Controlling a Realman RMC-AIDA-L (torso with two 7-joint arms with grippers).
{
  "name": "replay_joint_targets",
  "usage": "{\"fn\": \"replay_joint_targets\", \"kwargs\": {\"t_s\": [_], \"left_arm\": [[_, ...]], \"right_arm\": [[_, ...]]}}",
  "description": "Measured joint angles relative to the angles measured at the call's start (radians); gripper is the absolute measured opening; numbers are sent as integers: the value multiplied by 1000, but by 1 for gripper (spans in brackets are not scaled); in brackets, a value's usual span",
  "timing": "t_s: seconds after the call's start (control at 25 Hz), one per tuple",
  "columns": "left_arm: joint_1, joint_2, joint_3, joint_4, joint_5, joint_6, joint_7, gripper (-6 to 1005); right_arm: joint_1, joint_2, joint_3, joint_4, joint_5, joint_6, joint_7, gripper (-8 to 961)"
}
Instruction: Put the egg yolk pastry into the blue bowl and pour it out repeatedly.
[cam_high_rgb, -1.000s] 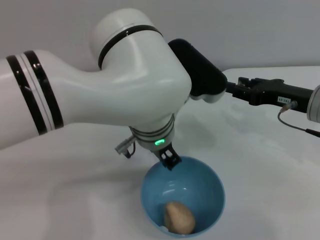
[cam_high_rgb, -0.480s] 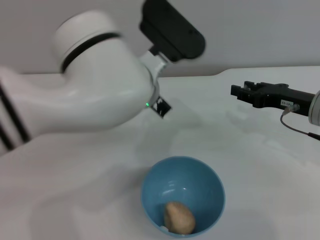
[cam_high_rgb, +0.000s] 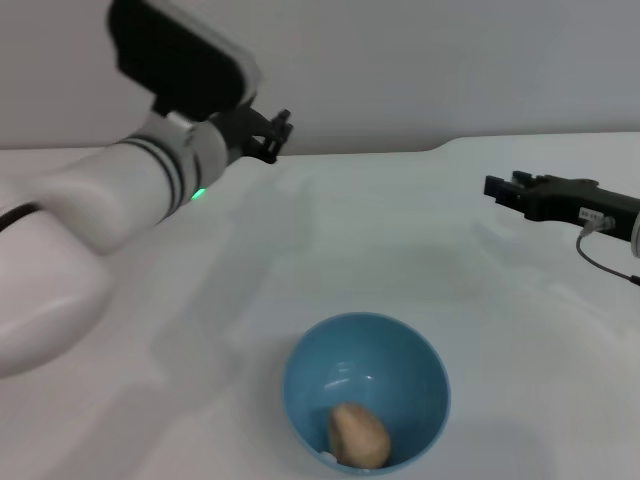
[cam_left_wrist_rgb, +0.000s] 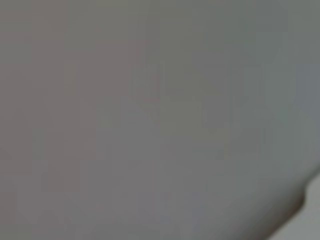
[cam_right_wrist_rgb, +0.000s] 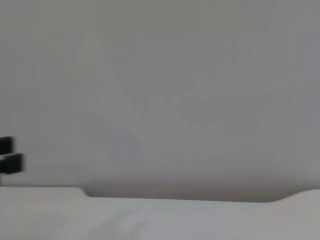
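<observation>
Egg yolk pastry (cam_high_rgb: 358, 436) lies inside the blue bowl (cam_high_rgb: 420, 360) near the table's (cam_high_rgb: 300, 260) front edge. My left gripper (cam_high_rgb: 268, 135), at the back a little left of centre: fingers partly open. Right gripper (cam_high_rgb: 505, 187), far right: finger state unclear.

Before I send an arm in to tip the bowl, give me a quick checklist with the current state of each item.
1. Pastry inside bowl: ok, it lies at the bottom.
2. Bowl upright on table: ok.
3. Space over bowl free: ok, both arms are well away from it.
4. Left pincer empty: ok, nothing in it, raised at the back, a little left of centre.
5. Right pincer empty: ok, nothing in it, hovering at the far right.
6. Pincers open wide enough for the rim: left ok, it is partly open; cannot tell for the right.
</observation>
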Motion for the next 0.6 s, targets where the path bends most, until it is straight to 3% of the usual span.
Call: {"fn": "replay_joint_targets", "kwargs": {"t_s": [0.04,0.24,0.48,0.52,0.6], "left_arm": [[0,0,0,0,0,0,0,408],[72,-1,-62,116,-4,-306,-1,409],[117,-4,-191,326,-62,-662,-2,409],[118,-4,-201,355,-84,-702,-2,409],[118,-1,-230,433,-143,-793,-2,409]], "right_arm": [[0,0,0,0,0,0,0,432],[-21,10,-12,22,101,120,-115,432],[-51,15,-12,108,505,150,-501,432],[-60,19,-24,149,687,126,-717,432],[-62,20,-32,171,765,108,-803,432]]}}
